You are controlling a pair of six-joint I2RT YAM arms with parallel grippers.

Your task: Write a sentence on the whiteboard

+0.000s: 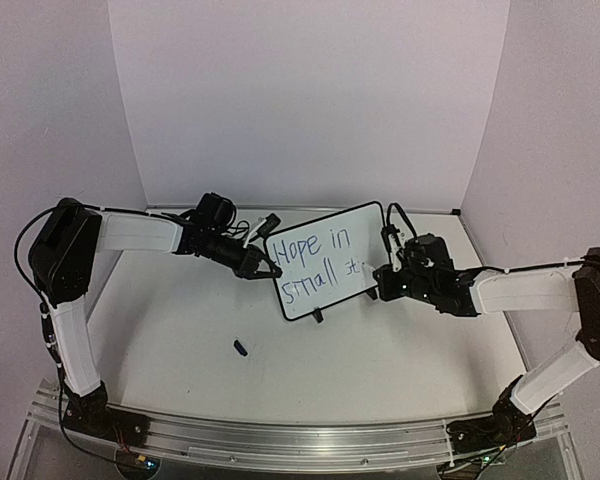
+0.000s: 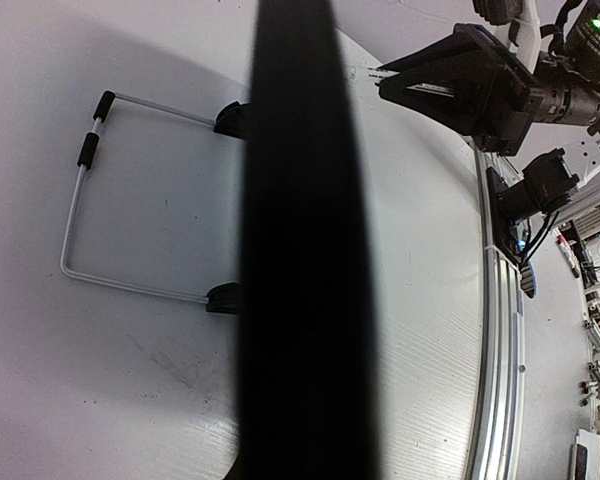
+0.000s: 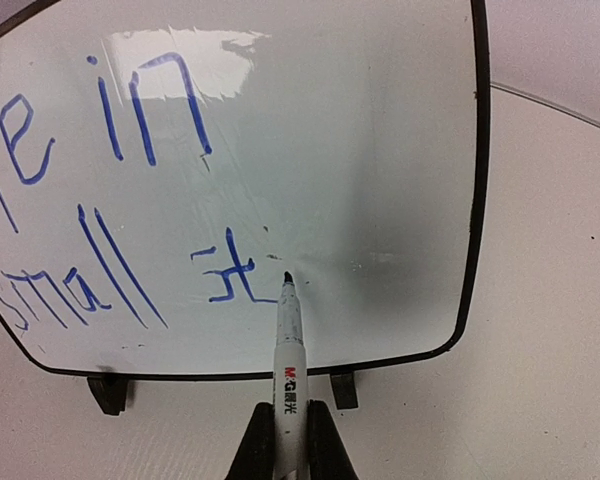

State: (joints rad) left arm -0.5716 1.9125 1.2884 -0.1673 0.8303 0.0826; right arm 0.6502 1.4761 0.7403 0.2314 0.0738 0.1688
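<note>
The marker point(image 3: 288, 340), pinched in the right end effector point(image 3: 286, 415), meets the whiteboard point(image 3: 380, 150) lower right, mid-word. The left end effector point(image 1: 263, 265) seemingly braces its edge, grip unclear.

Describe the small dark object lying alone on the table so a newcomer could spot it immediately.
Find the whiteboard bearing blue writing. Move from its lower left corner toward the near edge of the table. A tiny dark blue piece lies there alone, touching nothing.

Marker point(image 3: 289, 345) tip at whiteboard point(image 3: 380, 150), beside "st"
</note>
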